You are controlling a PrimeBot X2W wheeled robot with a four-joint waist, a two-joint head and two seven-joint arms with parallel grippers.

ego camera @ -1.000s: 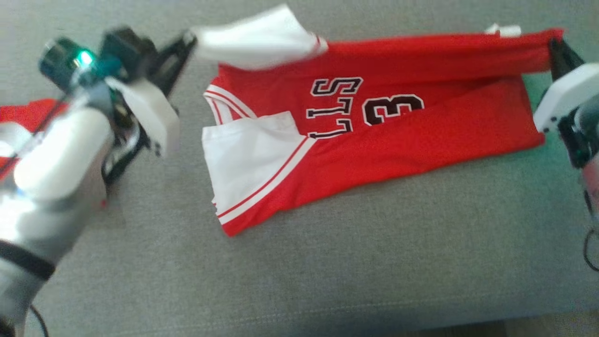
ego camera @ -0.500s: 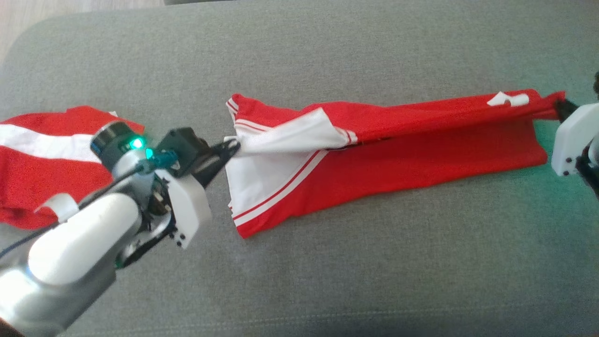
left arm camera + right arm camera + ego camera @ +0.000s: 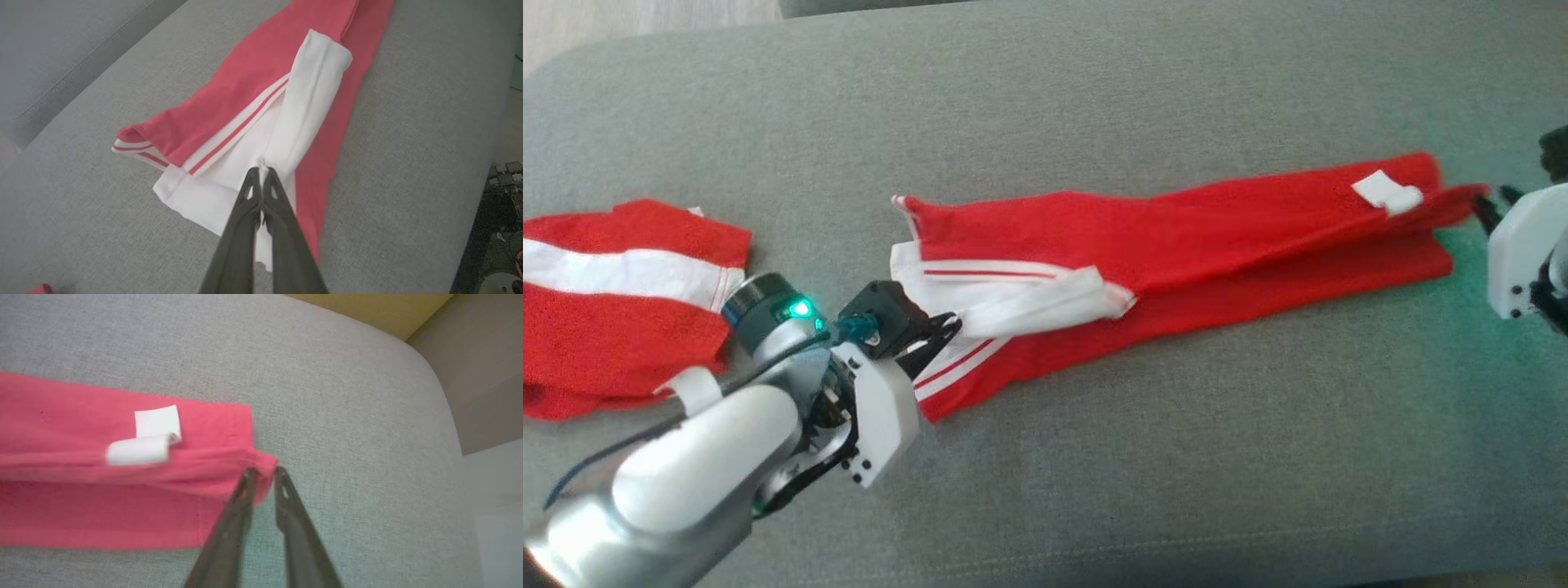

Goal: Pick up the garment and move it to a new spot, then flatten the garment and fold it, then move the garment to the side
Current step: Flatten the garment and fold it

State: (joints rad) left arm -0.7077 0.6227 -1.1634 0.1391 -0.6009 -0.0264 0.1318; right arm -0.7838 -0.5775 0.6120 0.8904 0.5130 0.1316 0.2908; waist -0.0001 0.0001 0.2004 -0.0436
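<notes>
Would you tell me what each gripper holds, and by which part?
Left gripper pinches the jersey by its white sleeve; right gripper straddles the red hem corner, grip uncertain.

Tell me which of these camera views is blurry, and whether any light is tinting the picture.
Head view: slightly soft, with a green glow from the lamp on the left wrist and a green tint on the sofa beside the jersey. Left wrist view: sharp and evenly lit, though the red looks faded. Right wrist view: motion-blurred, with the white label smeared.
</notes>
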